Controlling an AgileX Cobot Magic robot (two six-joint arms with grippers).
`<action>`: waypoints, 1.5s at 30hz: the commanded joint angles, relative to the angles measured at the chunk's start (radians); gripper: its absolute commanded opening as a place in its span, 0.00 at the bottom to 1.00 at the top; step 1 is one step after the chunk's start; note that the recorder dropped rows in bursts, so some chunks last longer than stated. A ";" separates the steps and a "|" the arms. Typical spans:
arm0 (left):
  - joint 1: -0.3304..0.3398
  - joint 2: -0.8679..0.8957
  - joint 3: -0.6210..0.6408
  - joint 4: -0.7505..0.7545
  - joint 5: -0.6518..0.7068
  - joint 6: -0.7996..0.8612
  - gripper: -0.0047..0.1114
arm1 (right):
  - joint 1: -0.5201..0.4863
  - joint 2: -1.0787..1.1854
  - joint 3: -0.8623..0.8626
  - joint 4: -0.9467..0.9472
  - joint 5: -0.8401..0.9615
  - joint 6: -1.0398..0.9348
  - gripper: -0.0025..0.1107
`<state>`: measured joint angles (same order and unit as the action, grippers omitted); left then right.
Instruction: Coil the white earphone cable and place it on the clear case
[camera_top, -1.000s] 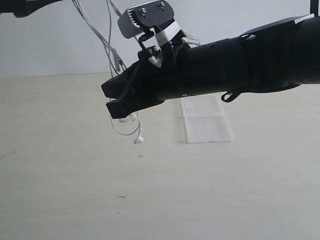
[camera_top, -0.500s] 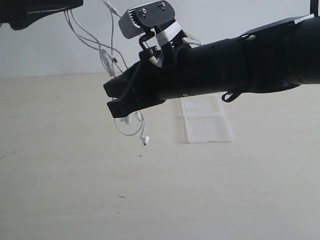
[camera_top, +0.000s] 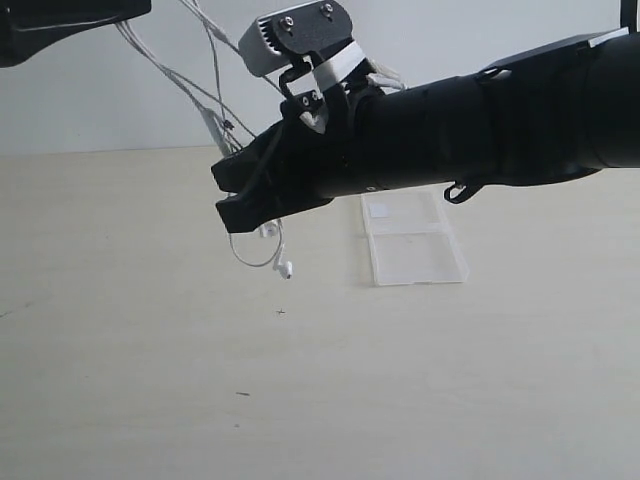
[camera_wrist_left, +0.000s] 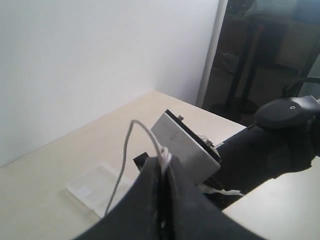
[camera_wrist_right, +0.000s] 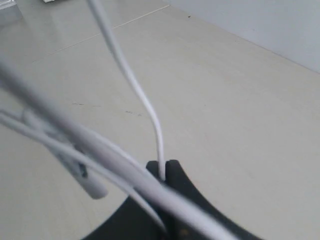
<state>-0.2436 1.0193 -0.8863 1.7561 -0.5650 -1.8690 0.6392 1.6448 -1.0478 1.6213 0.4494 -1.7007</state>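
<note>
The white earphone cable (camera_wrist_right: 159, 145) is off the bench and strung through the air between my two tools. In the exterior view its thin strands run down from the upper left of the picture to the tip of the right tool (camera_top: 222, 197). A short loop of it hangs below that tool, and one earbud (camera_top: 286, 269) dangles at the loop's end, above the bench (camera_top: 400, 400). No part of the cable touches the clear case (camera_top: 415, 245).

The right tool is closed, with the cable pinched at its very tip. In the right wrist view one strand rises straight out from between the black fingers, while other strands cross close in front of the lens, blurred.

The left tool (camera_wrist_left: 162, 170) is held high, at the top left of the exterior view. Its fingers are pressed together on a small bunch of cable, and a thin arc of wire curves away from them.

The clear case lies flat and opened out on the bench, to the right of the hanging earbud. The black right arm crosses in front of the case's far edge. A small white sticker (camera_top: 379, 210) shows on the far panel. A plain pale wall (camera_top: 100, 100) stands behind the bench.
</note>
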 joint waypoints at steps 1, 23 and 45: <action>-0.006 -0.009 0.020 -0.012 0.009 -0.027 0.04 | 0.001 -0.005 -0.007 -0.006 -0.016 -0.001 0.02; -0.006 -0.126 0.133 -0.012 0.132 -0.049 0.04 | 0.001 -0.089 -0.007 -0.472 -0.214 0.159 0.02; -0.006 -0.122 0.133 -0.012 0.141 -0.049 0.04 | 0.001 -0.089 -0.007 -0.210 0.471 0.098 0.02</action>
<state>-0.2462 0.9046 -0.7528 1.7543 -0.4354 -1.9103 0.6425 1.5581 -1.0503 1.3597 0.8168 -1.6011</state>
